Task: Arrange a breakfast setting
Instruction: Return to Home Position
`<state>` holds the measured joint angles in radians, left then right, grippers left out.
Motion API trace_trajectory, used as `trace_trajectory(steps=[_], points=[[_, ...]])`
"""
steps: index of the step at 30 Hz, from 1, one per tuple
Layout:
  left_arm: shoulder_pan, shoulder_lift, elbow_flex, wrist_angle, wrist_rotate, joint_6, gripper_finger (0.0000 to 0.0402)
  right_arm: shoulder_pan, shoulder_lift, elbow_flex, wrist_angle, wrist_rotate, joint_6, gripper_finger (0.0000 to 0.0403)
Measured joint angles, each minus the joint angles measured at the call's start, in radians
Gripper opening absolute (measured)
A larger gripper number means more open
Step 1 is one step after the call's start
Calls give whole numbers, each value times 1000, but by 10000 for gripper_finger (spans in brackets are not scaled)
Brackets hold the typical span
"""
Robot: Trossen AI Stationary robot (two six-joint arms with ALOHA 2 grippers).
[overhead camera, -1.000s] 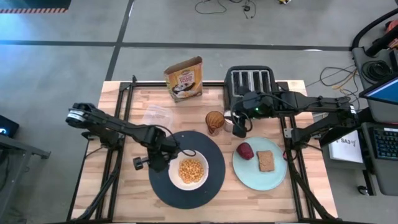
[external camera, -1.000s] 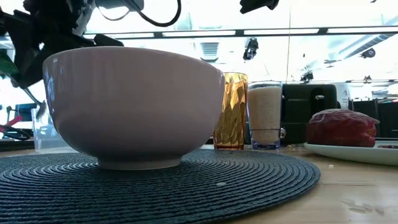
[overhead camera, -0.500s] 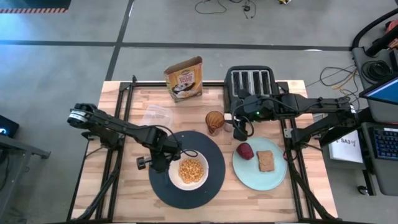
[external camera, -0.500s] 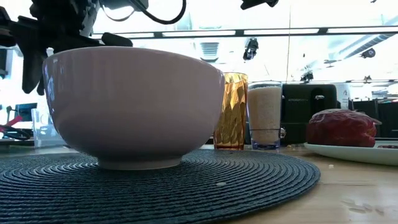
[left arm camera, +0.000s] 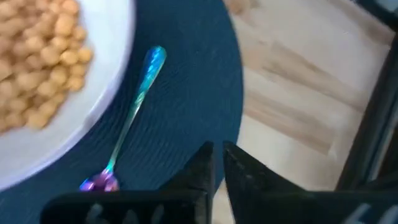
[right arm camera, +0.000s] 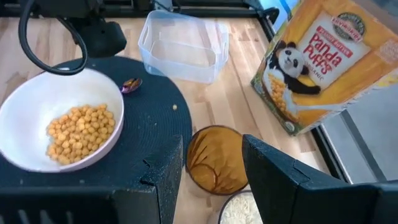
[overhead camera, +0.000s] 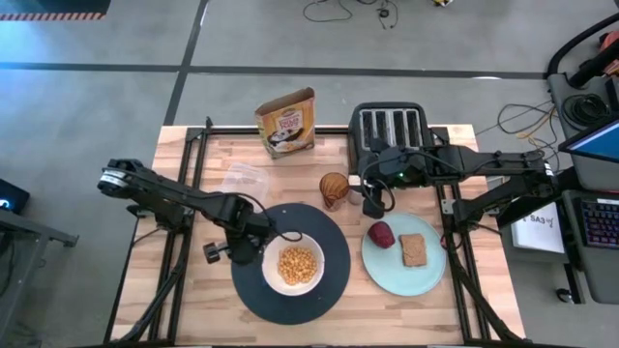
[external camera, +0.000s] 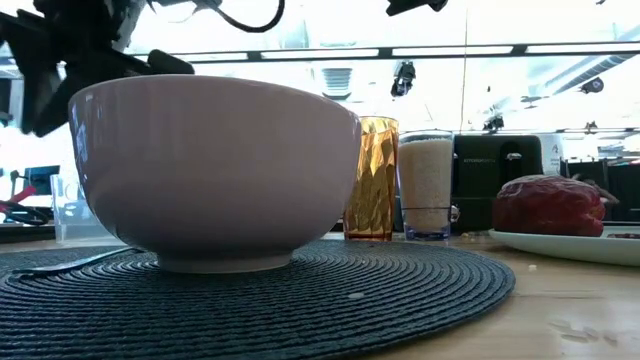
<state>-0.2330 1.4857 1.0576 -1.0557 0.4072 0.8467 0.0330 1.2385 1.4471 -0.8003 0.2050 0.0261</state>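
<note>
Now, left hand (overhead camera: 244,247) (left arm camera: 217,149): low over the left edge of the black round mat (overhead camera: 334,232) (external camera: 400,285), fingers narrow, almost together, holding nothing.
Right hand (overhead camera: 375,203) (right arm camera: 212,142): above the bench (overhead camera: 193,300), between the toaster (overhead camera: 390,126) and the pale green plate (overhead camera: 430,278); fingers partly open, empty; the amber glass (overhead camera: 334,188) (external camera: 371,178) (right arm camera: 214,163) is just beside it.
White bowl (overhead camera: 269,272) (external camera: 215,165) (right arm camera: 25,109): on the mat, yellow cereal balls inside.
Spoon (left arm camera: 134,112) (right arm camera: 130,84): flat on the mat, just beside the bowl's rim.
Pale green plate: on the bench, right of the mat, near but apart.
Toast slice (overhead camera: 413,248) and dark red fruit (overhead camera: 382,234) (external camera: 548,207): side by side on this plate.
Cereal box (overhead camera: 286,122) (right arm camera: 317,68): upright at the far edge, left of the toaster.
Clear bin (overhead camera: 242,179) (right arm camera: 183,46): between the box and the mat.
</note>
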Motion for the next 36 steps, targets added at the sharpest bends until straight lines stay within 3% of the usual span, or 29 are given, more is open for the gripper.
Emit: trace_trajectory(steps=[6,12,20,26,30,36], points=[[2,-80,-14,-8,-110,-13,1,0,17,-21,67,6,-21,157],[34,-292,-111,74,-238,-31,0,0,28,-96,190,6,-54,157],[121,-642,-327,519,-320,-41,0,-2,27,-224,463,4,-205,157],[188,-818,-477,850,-344,-45,0,-40,8,-274,580,-20,-289,157],[253,-898,-548,906,-417,-19,0,-90,-21,-337,633,-89,-286,157],[370,-972,-611,976,-404,-37,0,-159,-97,-461,716,-108,-244,157]])
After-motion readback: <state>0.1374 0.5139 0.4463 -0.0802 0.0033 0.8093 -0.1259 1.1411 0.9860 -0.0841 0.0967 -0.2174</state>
